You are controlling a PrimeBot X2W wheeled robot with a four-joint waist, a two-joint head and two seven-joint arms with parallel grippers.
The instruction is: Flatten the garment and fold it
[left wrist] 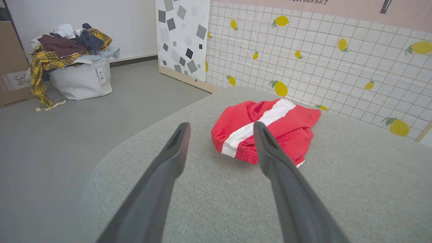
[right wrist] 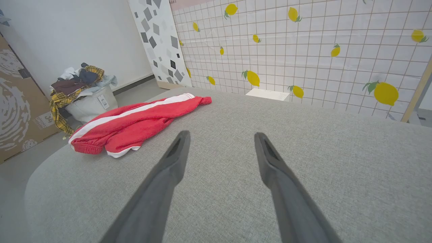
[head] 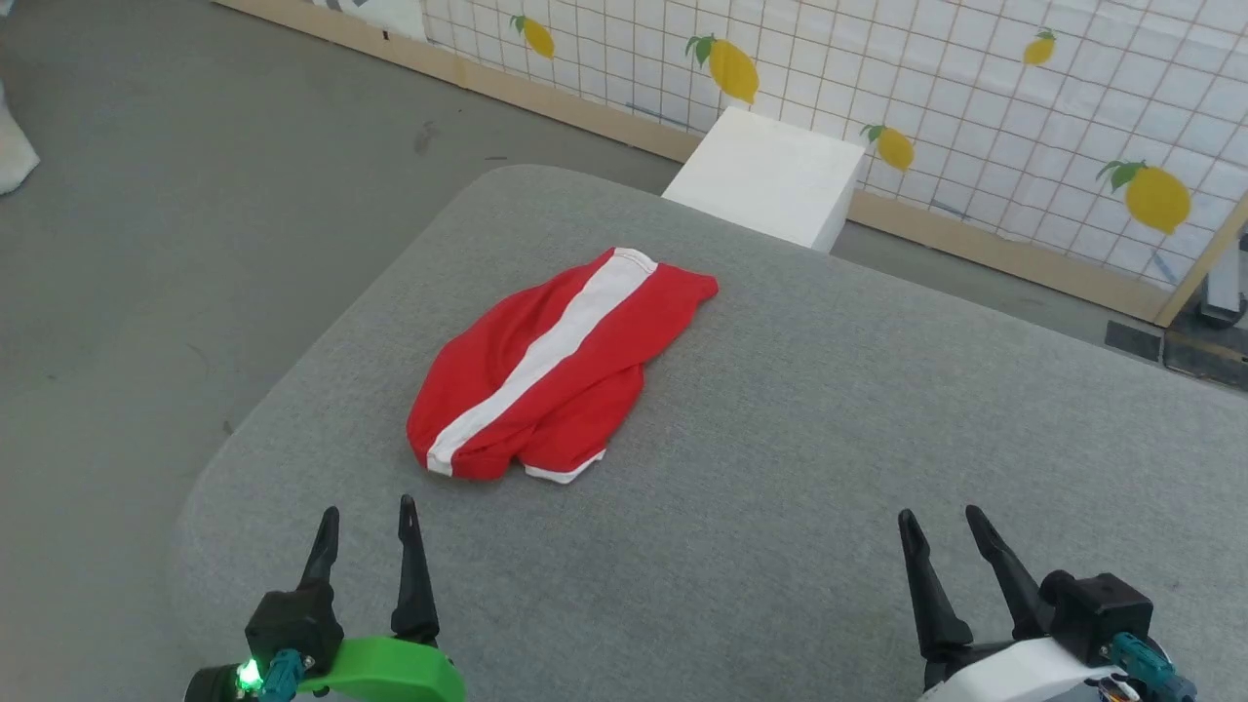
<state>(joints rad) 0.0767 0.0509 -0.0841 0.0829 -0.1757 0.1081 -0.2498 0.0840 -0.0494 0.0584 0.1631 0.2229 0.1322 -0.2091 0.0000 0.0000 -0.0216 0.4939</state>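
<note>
one small pair of red shorts is all you're dealing with. it's lying bunched on the grey table, a bit left of centre and well apart from both grippers. your left gripper and right gripper hover over the near edge, fingers spread and nothing in them. the left one is closer to the cloth.

handling-wise, i'd bet on thin, light, floppy fabric with zero stiffness, so it'll drape and drag rather than move as one piece. the table cover looks like a rough weave, so expect some cling when you pull things flat. nothing breakable here, so pinch as firmly as you like.

the shorts look doubled over. the stripe runs along the top from the near-left end to the far end, and a bit of white hem pokes out underneath on the near side, so one leg seems tucked below.

the near-left end looks gathered, like an elastic waistband. that's the thickest bit and the easiest grab. i'd take it with the left, take the far corner with the right, and pull apart. stay off the middle hump or you'll likely catch both layers.
</note>
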